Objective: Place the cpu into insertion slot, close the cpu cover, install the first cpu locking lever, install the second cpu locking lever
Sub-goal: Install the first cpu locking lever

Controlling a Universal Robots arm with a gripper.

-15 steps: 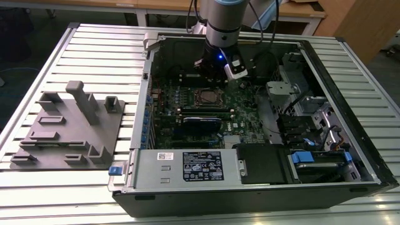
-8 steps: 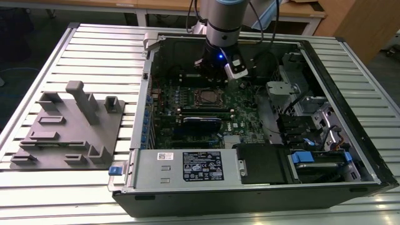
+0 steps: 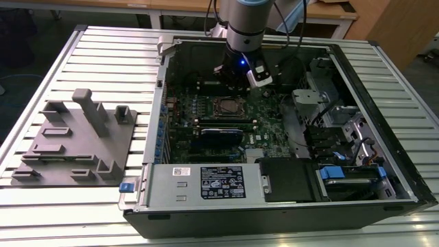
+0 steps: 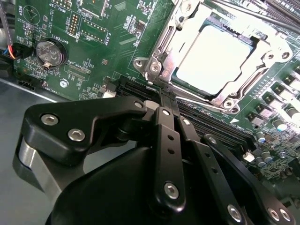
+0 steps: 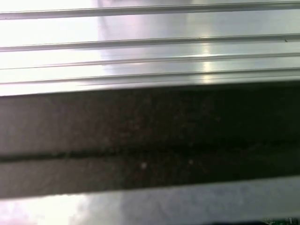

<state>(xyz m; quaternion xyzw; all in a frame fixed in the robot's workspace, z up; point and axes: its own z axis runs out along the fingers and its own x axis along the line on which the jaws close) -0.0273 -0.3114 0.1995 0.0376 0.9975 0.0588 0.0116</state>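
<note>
Gripper (image 4: 164,105): hanging low over the motherboard (image 4: 98,42), just beside the insertion slot (image 4: 161,51); fingers (image 4: 165,136) lying pressed together, gripping nothing.
Cpu (image 4: 218,58): sitting in the insertion slot, pale face showing.
Cpu cover (image 4: 262,65): lying down around the cpu.
Computer case (image 3: 384,200): lying open on the slatted tabletop (image 3: 103,51); grey fixture block (image 3: 75,139) sitting at the exterior view's left.
</note>
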